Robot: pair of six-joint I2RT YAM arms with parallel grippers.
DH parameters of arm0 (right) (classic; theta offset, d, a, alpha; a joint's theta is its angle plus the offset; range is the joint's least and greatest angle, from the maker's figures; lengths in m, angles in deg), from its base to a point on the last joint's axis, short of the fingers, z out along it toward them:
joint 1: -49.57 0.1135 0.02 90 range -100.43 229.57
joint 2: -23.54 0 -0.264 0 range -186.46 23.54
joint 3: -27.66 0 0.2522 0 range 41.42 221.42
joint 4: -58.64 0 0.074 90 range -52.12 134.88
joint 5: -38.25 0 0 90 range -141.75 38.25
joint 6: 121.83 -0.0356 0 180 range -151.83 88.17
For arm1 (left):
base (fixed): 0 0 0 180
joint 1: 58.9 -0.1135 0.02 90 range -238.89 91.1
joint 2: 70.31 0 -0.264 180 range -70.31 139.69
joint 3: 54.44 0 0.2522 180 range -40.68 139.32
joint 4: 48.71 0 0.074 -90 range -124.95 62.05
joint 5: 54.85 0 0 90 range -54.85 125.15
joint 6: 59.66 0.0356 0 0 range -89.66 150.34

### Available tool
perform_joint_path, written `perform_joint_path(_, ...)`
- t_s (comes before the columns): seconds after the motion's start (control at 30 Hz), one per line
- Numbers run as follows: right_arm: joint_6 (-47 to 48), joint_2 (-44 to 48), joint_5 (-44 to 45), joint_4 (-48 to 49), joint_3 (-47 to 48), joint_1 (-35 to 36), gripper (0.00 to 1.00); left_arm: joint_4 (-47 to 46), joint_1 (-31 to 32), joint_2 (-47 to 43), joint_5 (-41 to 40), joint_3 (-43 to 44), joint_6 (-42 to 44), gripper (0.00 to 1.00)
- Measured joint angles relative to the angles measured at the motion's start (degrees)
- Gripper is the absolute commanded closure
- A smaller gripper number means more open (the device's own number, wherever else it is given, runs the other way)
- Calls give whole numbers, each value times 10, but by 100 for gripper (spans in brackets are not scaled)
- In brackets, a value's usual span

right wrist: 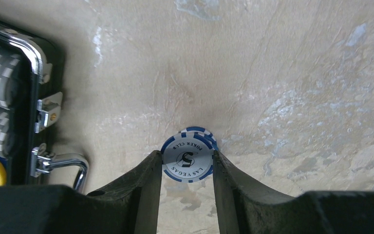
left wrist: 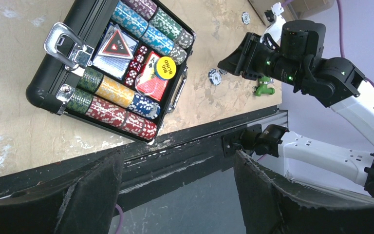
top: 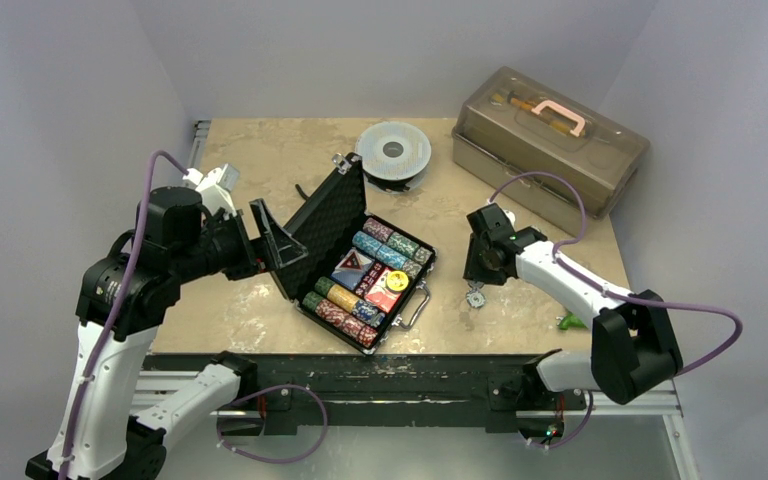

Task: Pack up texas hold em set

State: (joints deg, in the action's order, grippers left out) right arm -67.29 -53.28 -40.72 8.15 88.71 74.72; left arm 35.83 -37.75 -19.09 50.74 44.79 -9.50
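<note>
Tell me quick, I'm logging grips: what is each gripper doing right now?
Left gripper: open, holding nothing.
Right gripper: closed on a chip.

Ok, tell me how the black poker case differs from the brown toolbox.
The black case stands open with its lid tilted up; the brown toolbox is shut. The case is opaque and the smaller of the two; the toolbox is see-through and larger. The case has a silver handle; the toolbox has a pink handle. Both rest on the table.
</note>
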Motion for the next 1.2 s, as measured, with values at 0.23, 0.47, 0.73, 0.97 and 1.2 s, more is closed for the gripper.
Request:
perform_joint_path(0.23, -4, 1, -1, -18, -28, 9, 63, 0, 0, 6, 5, 0, 0, 20)
perform_joint_path(0.47, -4, -10, -1, -16, -28, 15, 62, 0, 0, 5, 5, 0, 0, 20)
perform_joint_path(0.73, -4, -24, -1, -15, -28, 15, 49, 0, 0, 5, 5, 0, 2, 20)
perform_joint_path(0.97, -9, -25, -3, -16, -27, 15, 14, 0, 0, 6, 5, 0, 5, 20)
perform_joint_path(1.2, -15, -25, -1, -11, -1, -57, 19, 0, 0, 5, 4, 3, 5, 20)
